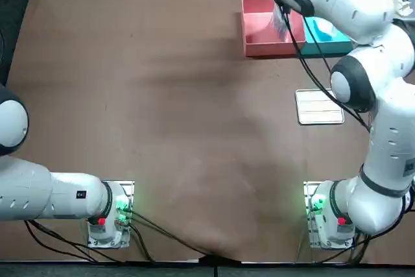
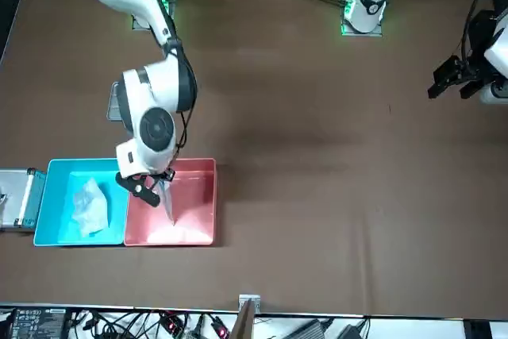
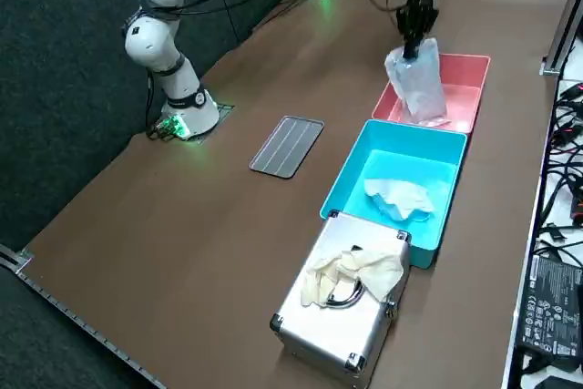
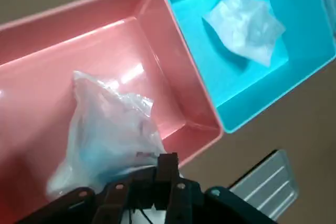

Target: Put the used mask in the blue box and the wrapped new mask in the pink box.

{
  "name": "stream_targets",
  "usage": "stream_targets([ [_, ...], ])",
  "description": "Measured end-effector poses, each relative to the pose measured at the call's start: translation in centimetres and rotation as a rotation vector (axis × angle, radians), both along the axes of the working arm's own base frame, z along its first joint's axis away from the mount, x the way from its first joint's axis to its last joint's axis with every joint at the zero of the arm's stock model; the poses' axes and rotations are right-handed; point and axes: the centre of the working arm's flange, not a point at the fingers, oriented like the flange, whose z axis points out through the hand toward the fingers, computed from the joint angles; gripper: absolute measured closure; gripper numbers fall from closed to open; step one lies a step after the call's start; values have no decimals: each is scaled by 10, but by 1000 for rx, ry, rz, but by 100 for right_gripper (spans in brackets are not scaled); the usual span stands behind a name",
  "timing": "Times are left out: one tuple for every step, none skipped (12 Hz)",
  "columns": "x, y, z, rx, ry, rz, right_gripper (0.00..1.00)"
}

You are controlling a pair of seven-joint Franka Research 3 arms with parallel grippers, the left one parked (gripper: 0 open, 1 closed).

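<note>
My right gripper (image 4: 155, 176) hangs over the pink box (image 4: 31, 45), fingers clamped on the upper edge of the wrapped new mask (image 4: 107, 135). The clear wrapper droops straight down from the fingertips, inside the pink box's walls. From the side view the gripper (image 3: 414, 26) is above the rim and the wrapped mask (image 3: 417, 84) reaches down into the pink box (image 3: 466, 75). I cannot tell whether its lower end touches the floor.

Touching the pink box along its wall on the robot's right is the blue box (image 3: 392, 157). The used mask (image 3: 399, 198) lies crumpled on its floor, well apart from the gripper.

Farther out on that same side of the pink box, just past the blue box, stands a metal case (image 3: 342, 325) with a pair of pale gloves (image 3: 351, 272) draped on its lid. A ribbed metal plate (image 1: 319, 106) lies flat on the base side of the pink box, offset to the robot's right and apart from both boxes.

The table's (image 1: 162, 128) far edge runs just beyond the pink box. Wide brown tabletop opens to the pink box's left and back toward the bases.
</note>
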Motion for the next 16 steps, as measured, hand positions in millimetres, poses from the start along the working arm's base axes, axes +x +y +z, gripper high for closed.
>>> stream_targets([
  [2, 0, -21, -14, 0, -36, 98],
  [6, 3, -43, -19, -14, -58, 98],
  [9, 6, -63, -20, -29, -75, 97],
  [10, 7, -78, -23, -34, -87, 97],
  [11, 8, -87, -23, -35, -95, 96],
  [10, 12, -88, -3, -35, -110, 87],
  [11, 13, -84, 8, -39, -114, 76],
  [12, 14, -79, 17, -45, -116, 65],
  [14, 15, -75, 23, -53, -117, 53],
  [14, 16, -71, 27, -60, -121, 41],
  [15, 17, -68, 35, -64, -126, 30],
  [15, 17, -65, 52, -64, -137, 17],
  [16, 18, -59, 72, -66, -151, 6],
  [17, 20, -50, 88, -71, -162, 0],
  [18, 20, -40, 97, -75, -169, 0],
  [18, 21, -30, 101, -79, -174, 0],
])
